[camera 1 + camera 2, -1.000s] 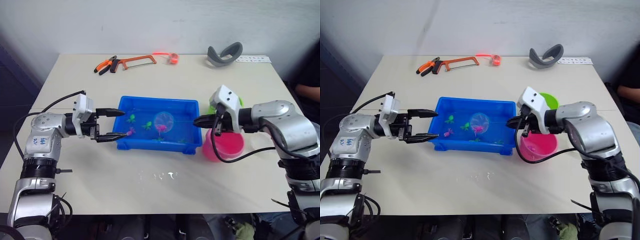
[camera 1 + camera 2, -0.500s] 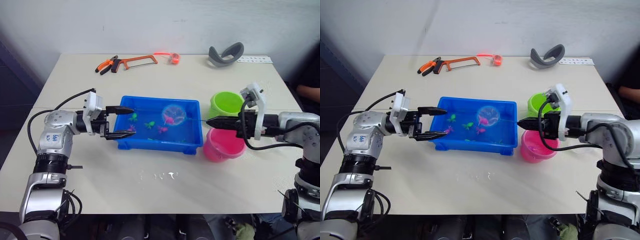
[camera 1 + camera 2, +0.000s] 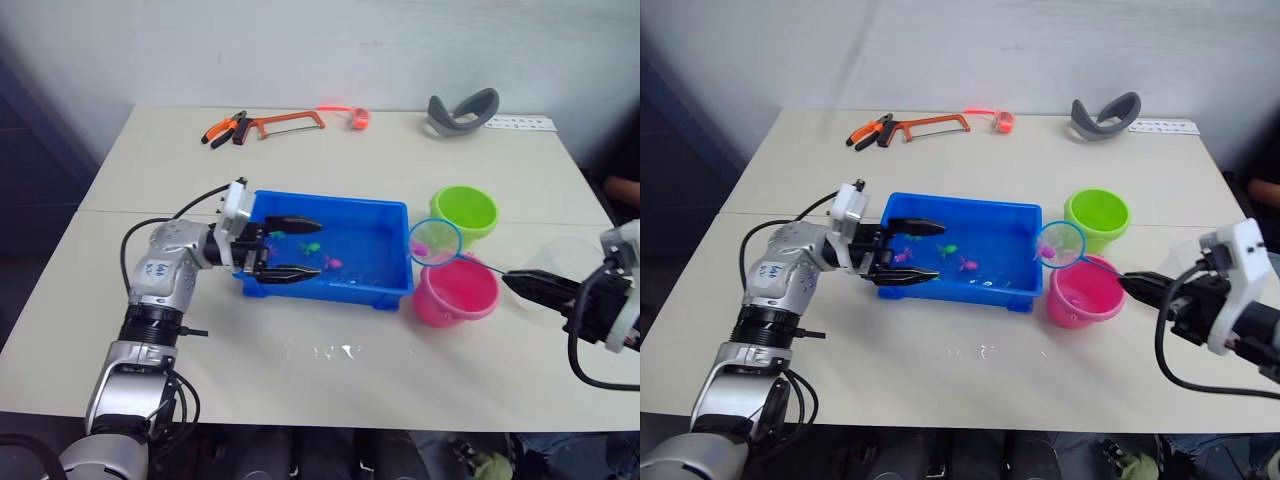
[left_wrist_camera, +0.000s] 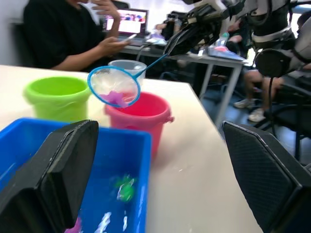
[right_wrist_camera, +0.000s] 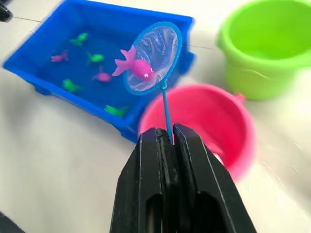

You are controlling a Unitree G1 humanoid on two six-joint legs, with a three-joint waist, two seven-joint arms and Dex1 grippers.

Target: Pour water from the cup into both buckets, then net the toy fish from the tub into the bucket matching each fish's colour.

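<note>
The blue tub (image 3: 330, 201) holds water and several small green and pink toy fish (image 5: 96, 58). My left gripper (image 3: 298, 246) hangs open over the tub's left part, holding nothing. My right gripper (image 5: 168, 133) is shut on the thin blue handle of a round net (image 3: 435, 241). A pink fish (image 5: 138, 68) lies in the net, which hangs by the tub's right end at the pink bucket's (image 3: 455, 292) far rim. The green bucket (image 3: 465, 212) stands just behind the pink one. The clear cup (image 4: 121, 64) stands to the right of the buckets.
At the table's far edge lie orange-handled pliers (image 3: 222, 130), a hacksaw (image 3: 285, 122), a small orange object (image 3: 355, 115) and a grey curved band (image 3: 462, 108). Spilled water (image 3: 325, 350) glistens in front of the tub. A seated person (image 4: 68, 34) shows beyond the table's right edge.
The camera has shifted. My right arm has drawn back to the right, carrying the net with the pink fish from over the tub to the pink bucket's rim. My left gripper has reached further over the tub.
</note>
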